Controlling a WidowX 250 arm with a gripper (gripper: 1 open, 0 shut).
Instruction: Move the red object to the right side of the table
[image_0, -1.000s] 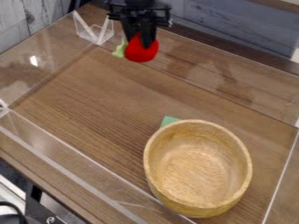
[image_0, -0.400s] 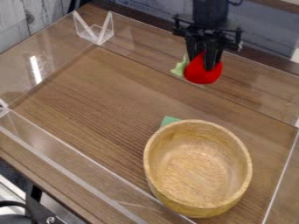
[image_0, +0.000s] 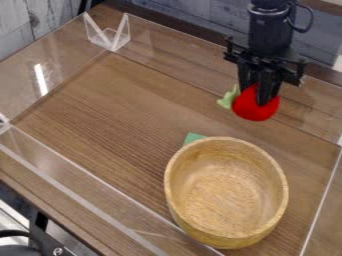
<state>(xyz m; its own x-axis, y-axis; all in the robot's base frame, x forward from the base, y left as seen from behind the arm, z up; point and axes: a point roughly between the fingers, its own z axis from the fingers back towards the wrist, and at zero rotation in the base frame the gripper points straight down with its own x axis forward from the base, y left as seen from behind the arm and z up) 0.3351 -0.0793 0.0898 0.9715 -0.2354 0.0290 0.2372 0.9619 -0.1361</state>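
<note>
The single camera view looks down at an angle onto the table (image_0: 120, 110), a brown wood-grain top fenced by low clear acrylic walls. At the upper right the black gripper (image_0: 263, 92) points straight down, its jaws drawn in tight on the red object (image_0: 258, 104), a small round ball with a green leaf piece showing at its left side. The ball sits toward the far right part of the tabletop, near the back wall (whether it rests on the wood or hangs just above it cannot be told). A large light wooden bowl (image_0: 226, 191) stands upright in the near right corner, well apart from the ball, with a small green scrap (image_0: 195, 138) peeking out at its far rim.
</note>
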